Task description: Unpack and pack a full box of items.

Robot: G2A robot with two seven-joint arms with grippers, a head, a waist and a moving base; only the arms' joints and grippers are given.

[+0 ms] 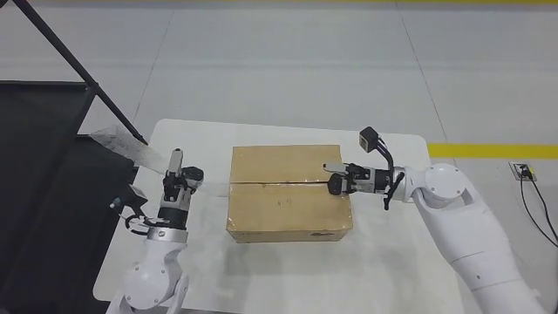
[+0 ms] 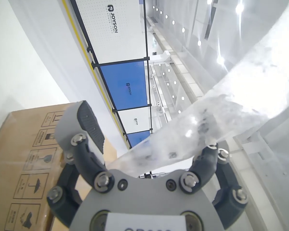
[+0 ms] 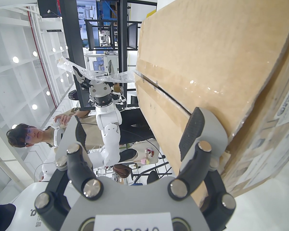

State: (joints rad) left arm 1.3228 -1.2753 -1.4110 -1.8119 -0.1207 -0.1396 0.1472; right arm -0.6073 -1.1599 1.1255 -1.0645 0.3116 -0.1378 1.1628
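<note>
Tape [image 2: 231, 102] looks mostly peeled from the box [image 1: 288, 196]. Flaps closed, nothing unpacked. Left gripper [image 1: 177, 171] and right gripper [image 1: 336, 183] both gape.

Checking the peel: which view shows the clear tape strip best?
Left wrist view: the tape strip lies close, across the left tool. Right wrist view shows it small, leaving the box seam; top view, faintly.

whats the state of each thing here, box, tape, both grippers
box: flaps shut, top seam bare of tape
tape strip: peeled up, hanging crumpled in the air, lying across the left gripper, one end seems to reach the box's edge
left gripper: open, raised beside the box
right gripper: open, one finger against the box top near the seam
</note>
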